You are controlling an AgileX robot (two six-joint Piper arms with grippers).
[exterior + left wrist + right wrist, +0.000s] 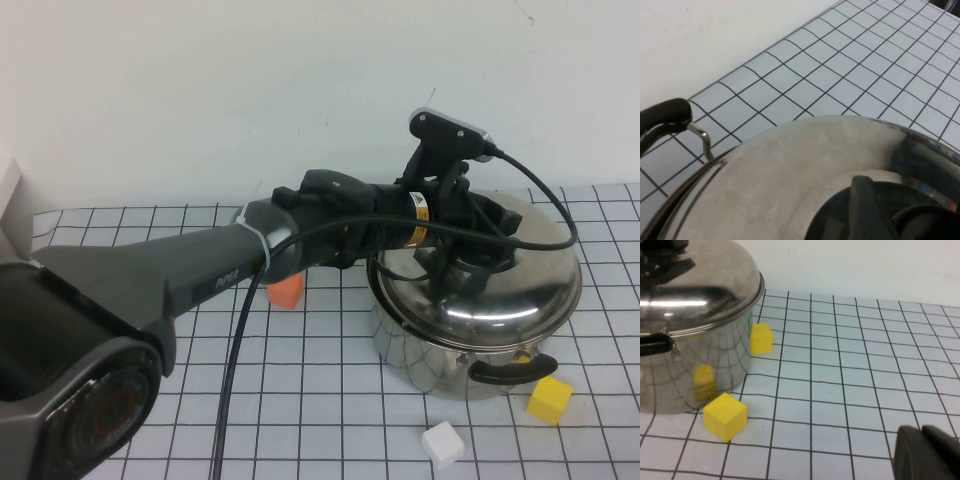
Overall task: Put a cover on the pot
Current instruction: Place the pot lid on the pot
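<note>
Dark grey left arm [200, 275] (matte), black cable [235, 380]

The bench [330, 400] is pale grey-white, ruled with a grid of thin black lines, and the wall [250, 90] behind it is plain white. The pot [430, 365] is shiny silver steel that mirrors the grid, with a black side handle [505, 372]; its domed lid [520, 275] is the same polished silver. The left arm [200, 275] is dark grey to black, with a yellow label near the wrist, and the left claw [478, 238] is black. One orange block [287, 290], one white block [442, 443] and a yellow block [550, 398] lie on the grid. A second yellow block [761, 338] shows in the right wrist view. The right claw [927, 452] is black.
</note>
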